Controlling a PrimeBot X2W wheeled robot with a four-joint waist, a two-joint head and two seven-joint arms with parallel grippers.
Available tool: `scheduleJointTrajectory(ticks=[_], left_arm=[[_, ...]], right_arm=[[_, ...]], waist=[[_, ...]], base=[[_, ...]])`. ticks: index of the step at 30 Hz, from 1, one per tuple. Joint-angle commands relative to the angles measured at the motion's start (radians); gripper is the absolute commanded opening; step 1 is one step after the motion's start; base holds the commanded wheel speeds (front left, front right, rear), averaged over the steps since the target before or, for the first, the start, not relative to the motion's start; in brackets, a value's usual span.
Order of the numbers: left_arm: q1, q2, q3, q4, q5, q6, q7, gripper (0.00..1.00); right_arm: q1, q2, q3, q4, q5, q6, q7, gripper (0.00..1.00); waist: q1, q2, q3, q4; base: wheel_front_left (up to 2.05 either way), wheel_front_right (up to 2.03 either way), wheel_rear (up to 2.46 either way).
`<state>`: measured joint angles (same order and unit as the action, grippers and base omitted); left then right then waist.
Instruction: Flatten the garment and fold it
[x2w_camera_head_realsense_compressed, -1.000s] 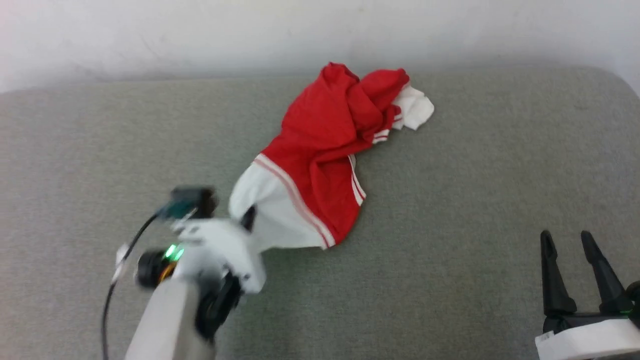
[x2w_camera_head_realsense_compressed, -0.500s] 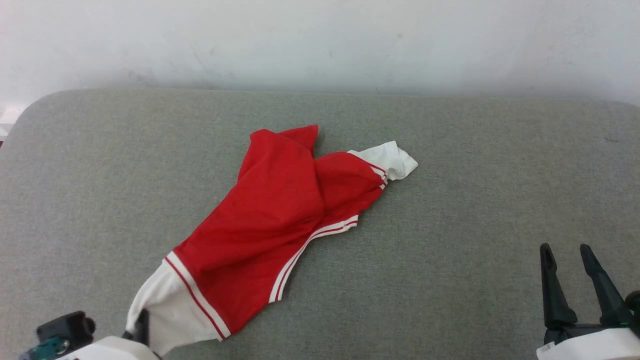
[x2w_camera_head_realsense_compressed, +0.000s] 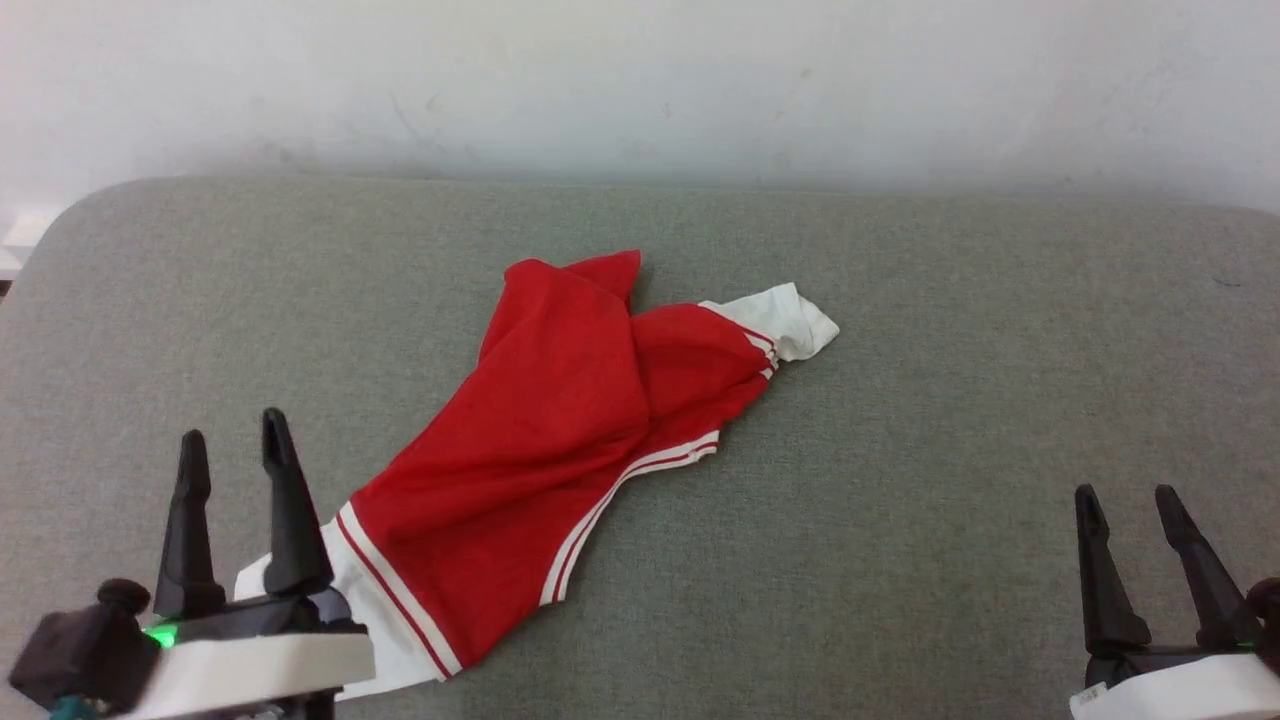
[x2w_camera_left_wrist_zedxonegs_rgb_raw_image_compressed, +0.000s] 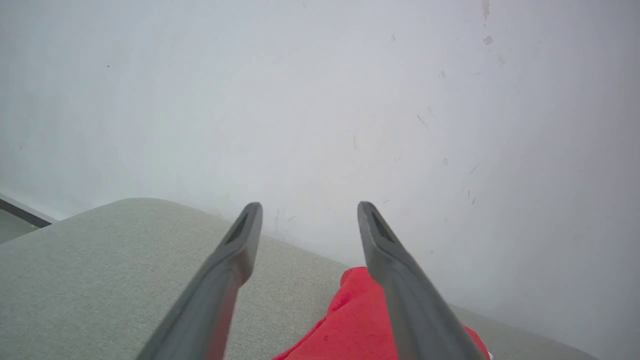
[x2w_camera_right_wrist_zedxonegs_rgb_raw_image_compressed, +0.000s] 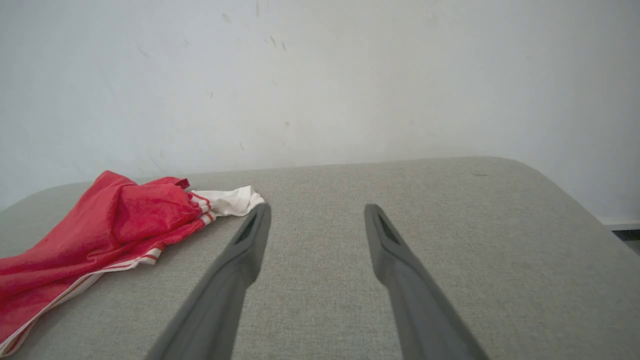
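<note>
The garment (x2w_camera_head_realsense_compressed: 540, 450) lies bunched and slantwise on the grey surface (x2w_camera_head_realsense_compressed: 950, 400), one white sleeve end just beside my left end effector (x2w_camera_head_realsense_compressed: 232, 428). That and my right end effector (x2w_camera_head_realsense_compressed: 1128, 492) are released, grasping nothing. I judge flattening barely begun and folding not yet started.

Head camera looks down; low wrist cameras face the wall (x2w_camera_right_wrist_zedxonegs_rgb_raw_image_compressed: 320, 75), sharing the garment (x2w_camera_right_wrist_zedxonegs_rgb_raw_image_compressed: 100, 220).

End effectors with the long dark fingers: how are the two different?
The left end effector sits beside the red short-sleeved T-shirt and covers part of its white sleeve end; the right end effector sits far from it, covering only grey fabric surface. Both are open, holding nothing.
</note>
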<state>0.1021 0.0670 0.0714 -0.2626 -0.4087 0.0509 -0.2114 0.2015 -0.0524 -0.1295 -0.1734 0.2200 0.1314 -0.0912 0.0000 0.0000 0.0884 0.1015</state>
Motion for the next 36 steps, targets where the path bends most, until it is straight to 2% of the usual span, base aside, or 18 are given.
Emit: scheduleJointTrajectory(ticks=[1,6,10,15,18,22,24,29,33,36], left_arm=[[0.005,-0.004,-0.009,0.001,0.023,-0.011,-0.018,1.0],[0.042,-0.009,-0.056,0.018,0.129,-0.015,-0.049,1.0],[0.04,-0.012,-0.074,0.013,0.172,-0.018,-0.05,1.0],[0.015,-0.015,-0.089,0.012,0.174,-0.02,-0.05,1.0],[-0.007,-0.016,-0.098,0.019,0.166,-0.022,-0.05,1.0],[-0.037,-0.016,-0.121,0.031,0.141,-0.016,-0.05,1.0],[-0.05,-0.017,-0.13,0.035,0.13,-0.012,-0.05,1.0],[-0.071,-0.017,-0.138,0.044,0.112,-0.008,-0.05,1.0],[-0.08,-0.017,-0.14,0.05,0.105,-0.006,-0.05,1.0],[-0.087,-0.017,-0.143,0.054,0.101,-0.008,-0.05,1.0]], right_arm=[[0.01,0.002,0.0,-0.003,0.0,-0.001,-0.002,1.0],[-0.003,0.002,0.009,-0.019,-0.016,-0.001,0.013,1.0],[-0.083,0.002,0.041,-0.061,-0.056,-0.001,0.061,1.0],[-0.285,0.002,0.166,-0.086,-0.085,-0.001,0.224,1.0],[-0.42,-0.013,0.249,-0.032,-0.106,-0.001,0.396,1.0],[-0.554,-0.076,0.361,0.074,-0.069,-0.001,0.645,1.0],[-0.6,-0.107,0.41,0.104,-0.047,-0.001,0.715,1.0],[-0.649,-0.155,0.495,0.194,-0.02,-0.001,0.798,1.0],[-0.664,-0.153,0.524,0.287,-0.017,-0.001,0.819,1.0],[-0.683,-0.14,0.535,0.346,-0.026,-0.001,0.795,1.0]], waist=[[0.0,0.0,0.001,-0.002],[0.0,0.0,0.011,0.001],[0.0,0.0,0.036,0.017],[0.0,0.0,0.082,0.043],[0.0,0.0,0.11,0.061],[0.0,0.0,0.149,0.098],[0.0,0.0,0.168,0.117],[0.0,0.0,0.202,0.149],[0.0,0.0,0.214,0.162],[0.0,0.0,0.218,0.17]], base=[[0.0,0.0,0.0],[0.0,0.0,0.0],[0.0,0.0,0.0],[0.0,0.0,0.0],[0.0,0.0,0.0],[0.0,0.0,0.0],[0.0,0.0,0.0],[0.0,0.0,0.0],[0.0,0.0,0.0],[0.0,0.0,0.0]])
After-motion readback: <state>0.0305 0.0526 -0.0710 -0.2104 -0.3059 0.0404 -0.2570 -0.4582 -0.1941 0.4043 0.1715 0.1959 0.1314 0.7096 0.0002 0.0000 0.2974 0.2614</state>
